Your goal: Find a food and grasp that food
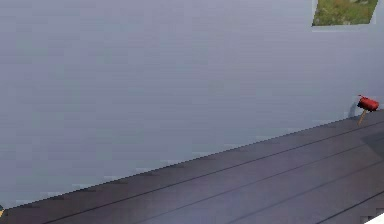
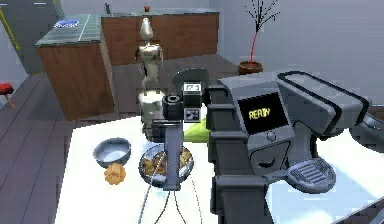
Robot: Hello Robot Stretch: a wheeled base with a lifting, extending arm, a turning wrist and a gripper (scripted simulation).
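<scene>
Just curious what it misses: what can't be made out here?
Arm side view: the arm covers part of the dish.
Arm side view: the arm half hides a green thing.
Forward view: the red thing is too small to name; the top edge cuts off the picture.

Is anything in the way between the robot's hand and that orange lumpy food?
Nothing seems to sit squarely between them. The gripper shows to the right of the orange lump, with a grey bowl and a round dish close on either side of the gap.

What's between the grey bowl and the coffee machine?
Arm side view: a round brown dish and the robot's dark arm lie between bowl and coffee machine.
</scene>
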